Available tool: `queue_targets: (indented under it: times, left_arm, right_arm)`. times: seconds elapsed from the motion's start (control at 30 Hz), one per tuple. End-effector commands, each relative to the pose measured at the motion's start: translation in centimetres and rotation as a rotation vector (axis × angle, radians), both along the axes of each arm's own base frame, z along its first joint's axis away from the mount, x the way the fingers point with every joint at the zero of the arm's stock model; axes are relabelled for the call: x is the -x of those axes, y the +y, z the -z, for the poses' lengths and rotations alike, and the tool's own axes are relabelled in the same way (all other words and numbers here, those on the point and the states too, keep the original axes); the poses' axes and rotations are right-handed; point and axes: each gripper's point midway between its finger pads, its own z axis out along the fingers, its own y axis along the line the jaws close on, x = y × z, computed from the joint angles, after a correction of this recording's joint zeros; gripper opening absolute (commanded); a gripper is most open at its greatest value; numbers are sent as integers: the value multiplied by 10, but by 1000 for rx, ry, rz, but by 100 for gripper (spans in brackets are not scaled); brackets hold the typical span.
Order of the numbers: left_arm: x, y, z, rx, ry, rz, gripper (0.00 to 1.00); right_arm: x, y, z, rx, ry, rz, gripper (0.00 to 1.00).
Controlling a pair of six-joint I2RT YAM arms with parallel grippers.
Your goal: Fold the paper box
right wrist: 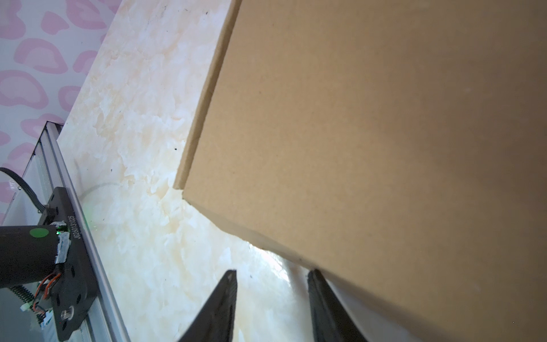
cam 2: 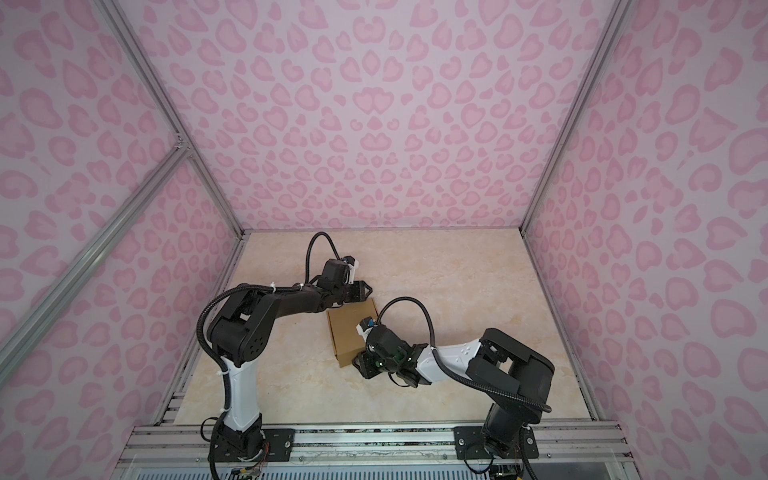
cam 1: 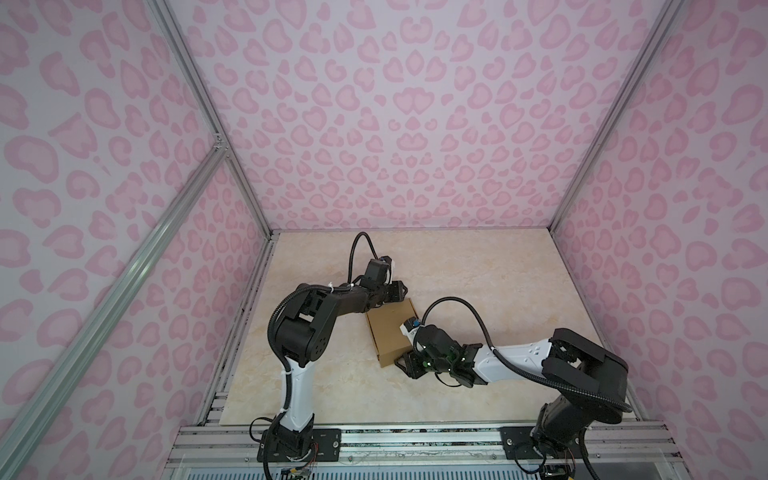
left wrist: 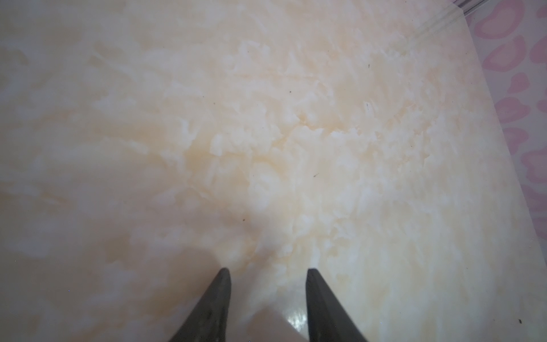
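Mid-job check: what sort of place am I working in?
Probably a robot test cell: pink patterned wall panels enclose a marble-look tabletop holding the paper box, and left arm and right arm are bolted to an aluminium rail.

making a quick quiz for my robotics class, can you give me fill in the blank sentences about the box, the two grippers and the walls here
The box lying on the table is ___ in colour.
It lies ___ the left gripper and the right gripper.
In the left wrist view, the left gripper's open jaws hold ___.
The walls carry a ___ pattern.

Missing words: brown; between; nothing; pink
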Motion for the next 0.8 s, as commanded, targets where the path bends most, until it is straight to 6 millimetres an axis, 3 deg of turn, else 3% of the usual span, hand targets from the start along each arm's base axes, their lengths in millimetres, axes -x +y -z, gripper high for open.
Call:
queue_targets:
  times: [0.0,0.77]
  left_arm:
    - [114,57,81,-279,502,0,45]
    - [116,52,80,-274,497,18,45]
  right_arm:
    - [-20,3,-11,-37,-100,46,44]
    - [-63,-3,-19,-38,-250,149,43]
